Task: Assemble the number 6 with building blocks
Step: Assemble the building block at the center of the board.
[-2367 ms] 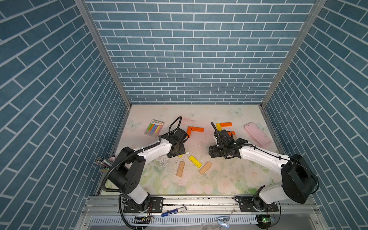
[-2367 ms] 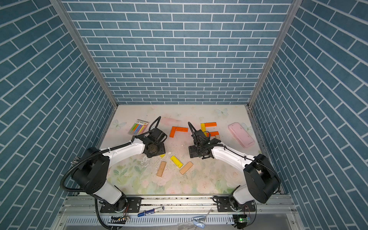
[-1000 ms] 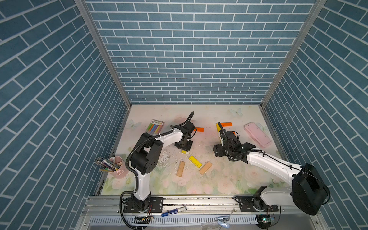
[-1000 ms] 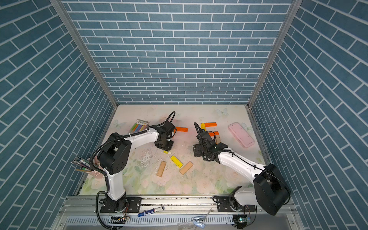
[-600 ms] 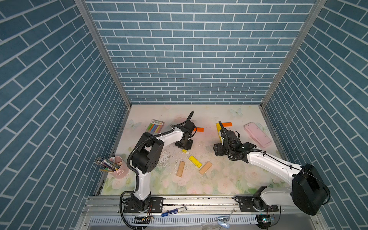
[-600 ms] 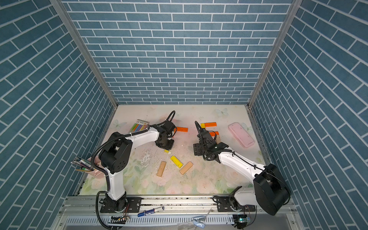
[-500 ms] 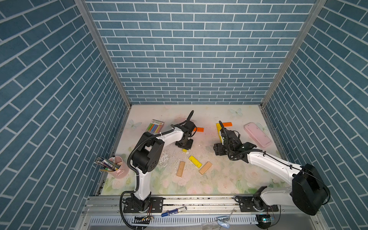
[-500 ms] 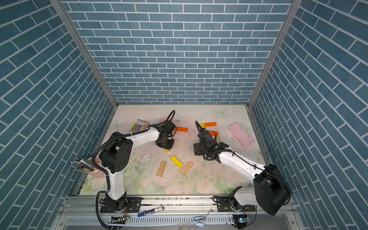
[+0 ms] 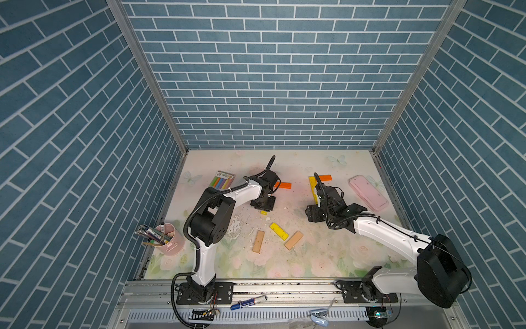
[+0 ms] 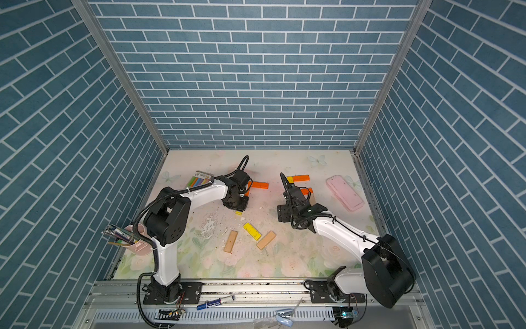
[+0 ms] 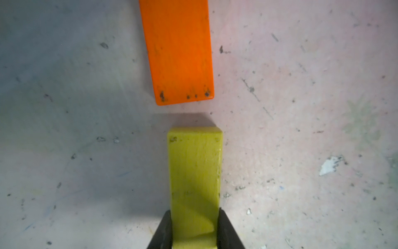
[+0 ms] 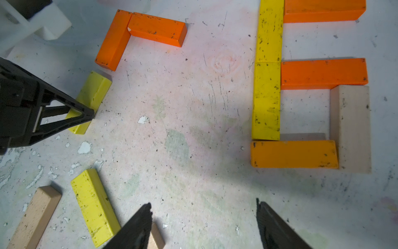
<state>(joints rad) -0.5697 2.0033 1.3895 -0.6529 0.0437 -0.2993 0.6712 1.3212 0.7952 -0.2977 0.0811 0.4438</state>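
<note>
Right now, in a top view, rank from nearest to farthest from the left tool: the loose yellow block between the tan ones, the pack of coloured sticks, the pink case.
1. Loose yellow block, close to the left tool, on the near side.
2. Pack of coloured sticks, back left.
3. Pink case, far right.

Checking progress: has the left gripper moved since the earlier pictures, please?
Yes. The left gripper, holding a yellow block, advanced toward the orange block.

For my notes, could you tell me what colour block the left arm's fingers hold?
Yellow: the block shows best in the left wrist view.
</note>
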